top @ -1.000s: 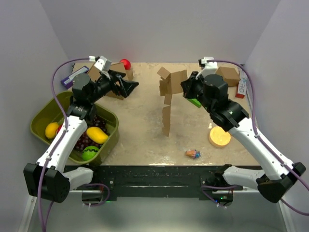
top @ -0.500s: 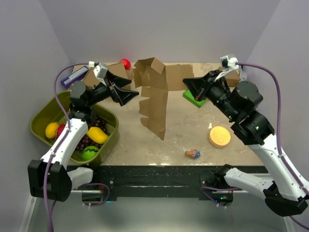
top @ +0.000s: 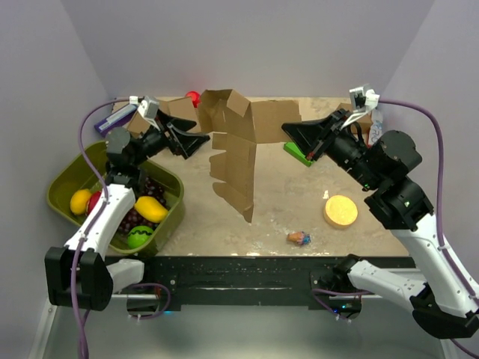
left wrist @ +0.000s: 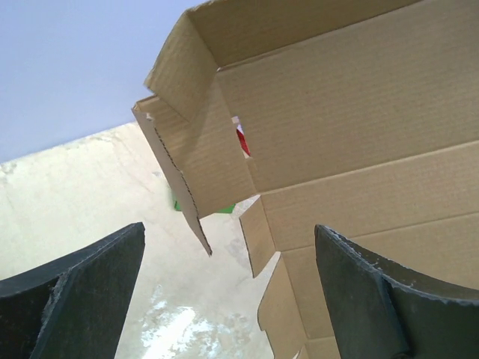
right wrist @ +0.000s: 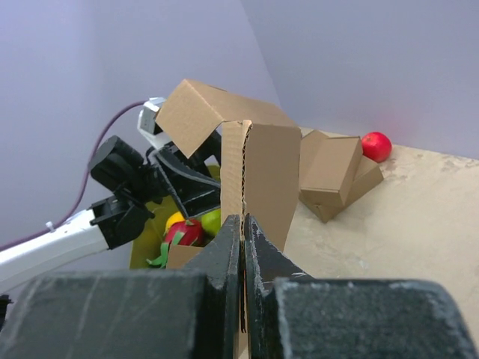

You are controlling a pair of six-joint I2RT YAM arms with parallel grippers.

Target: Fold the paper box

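The paper box (top: 236,161) rose, right fingers (right wrist: 222,258) pinching, red ball (top: 193,96) behind.

arms (top: 101,217) — white links, black joints | purple cables (top: 408,103) | black fingers (left wrist: 82,292)

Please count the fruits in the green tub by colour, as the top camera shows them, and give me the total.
In the green tub:
Yellow fruit: 2
Green fruit: 1
Red fruit, partly hidden: 1
Dark purple grape bunch: 1
Total: 5
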